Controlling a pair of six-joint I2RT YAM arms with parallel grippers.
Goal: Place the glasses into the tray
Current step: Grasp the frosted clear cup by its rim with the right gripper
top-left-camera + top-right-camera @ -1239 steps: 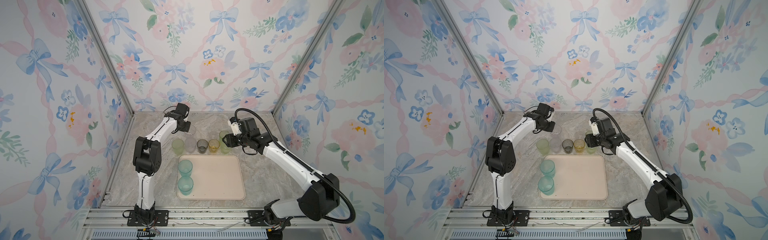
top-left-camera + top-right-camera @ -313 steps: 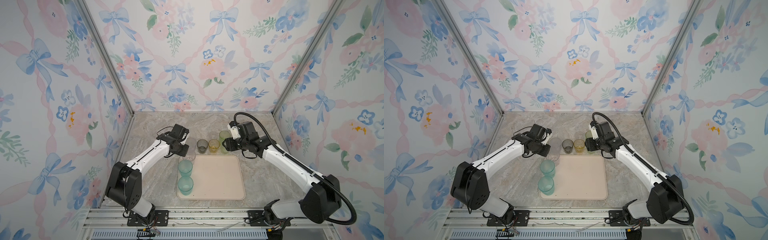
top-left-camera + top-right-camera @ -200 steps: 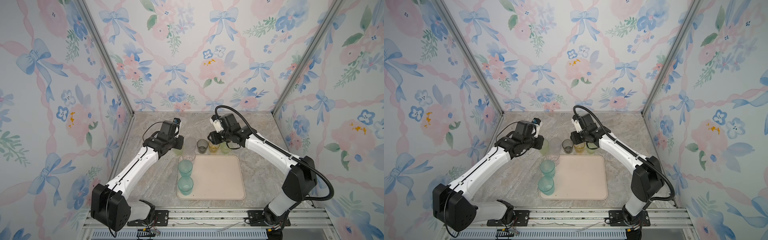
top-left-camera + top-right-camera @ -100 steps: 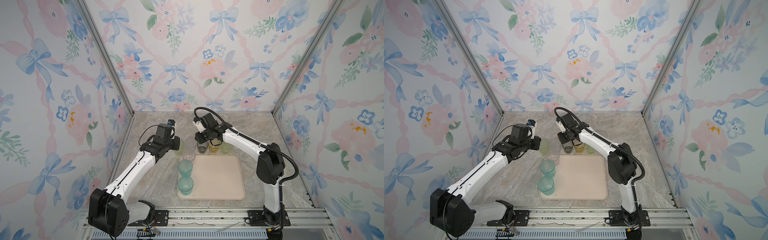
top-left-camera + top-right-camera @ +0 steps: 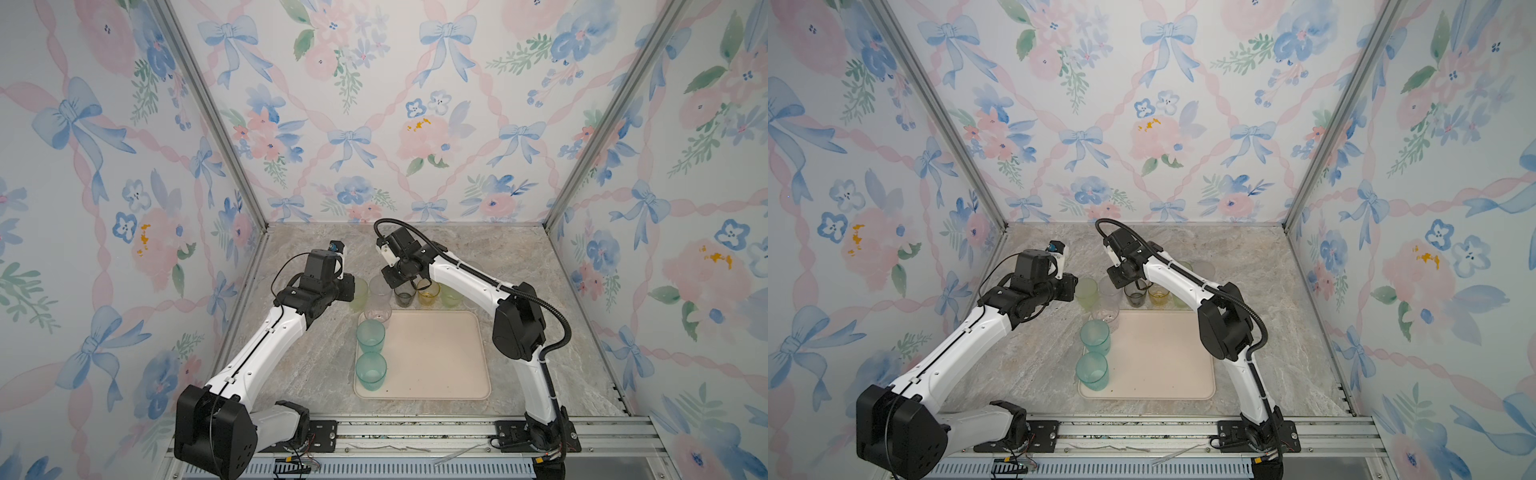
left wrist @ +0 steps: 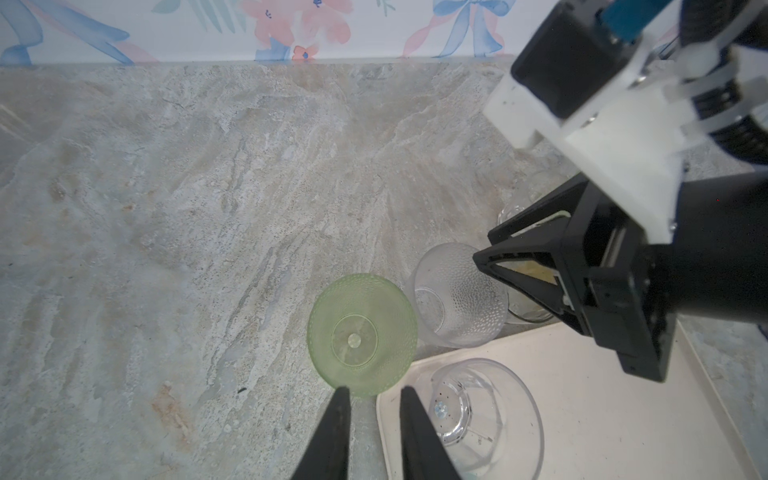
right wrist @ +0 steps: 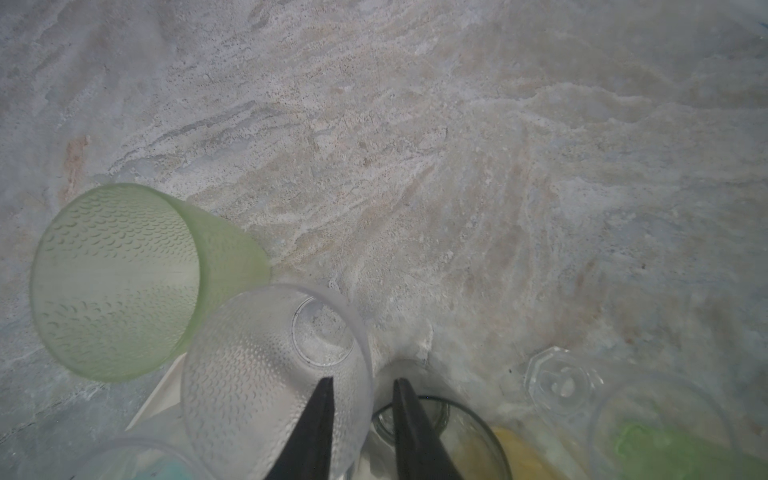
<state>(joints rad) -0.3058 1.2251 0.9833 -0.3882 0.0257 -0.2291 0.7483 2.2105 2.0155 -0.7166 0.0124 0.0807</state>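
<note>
Rim of frosted tumbler [image 7: 257, 365] between right hand [image 7: 362, 380] fingers; tray [image 7: 160, 399] alongside.

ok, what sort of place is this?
Probably a robot test cell, not a home: floral-print walls boxing in a marble-look tabletop, two arms bolted to an aluminium rail.

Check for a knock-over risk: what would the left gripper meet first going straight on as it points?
Likely the yellow-green glass, its near rim just ahead of the left gripper in the left wrist view; depth is unclear.
</note>
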